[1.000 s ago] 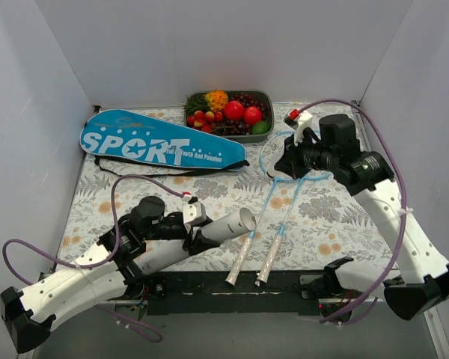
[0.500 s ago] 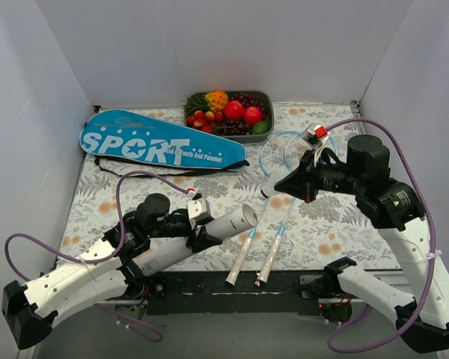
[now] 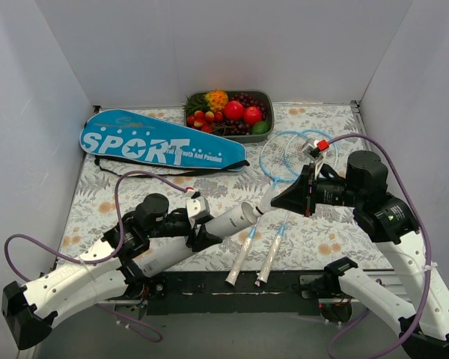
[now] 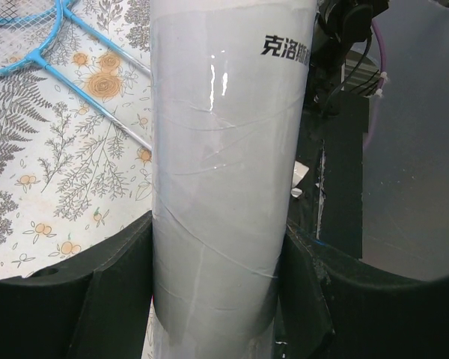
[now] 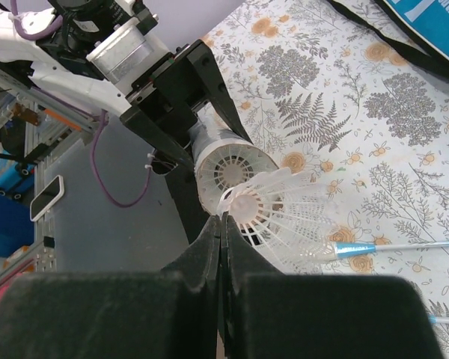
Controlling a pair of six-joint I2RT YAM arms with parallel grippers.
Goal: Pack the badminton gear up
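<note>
Top external view: a flower-patterned table (image 3: 120, 194) inside white walls. Just below centre, the left gripper (image 3: 203, 229) is clamped around the white shuttlecock tube (image 3: 232, 221), which tilts with its open mouth toward 2 o'clock. The right gripper (image 3: 274, 200) meets that mouth from 3 o'clock.

Right wrist view: the right gripper (image 5: 221, 238) has its fingers pressed together, pinching a white feathered shuttlecock (image 5: 280, 213) right at the tube's open end (image 5: 232, 170), where a second shuttlecock sits inside.

Left wrist view: the tube (image 4: 224, 149) fills the frame, upright between the left gripper's (image 4: 217, 288) black fingers, with black lettering near its top.

The two light-blue rackets (image 3: 284, 161) lie side by side, with heads at 2 o'clock and white handles reaching to 6 o'clock. The blue bag (image 3: 161, 142) lettered "SPORT" lies flat at 10 o'clock. A grey tray of fruit (image 3: 268, 112) sits at 12 o'clock by the back wall.
</note>
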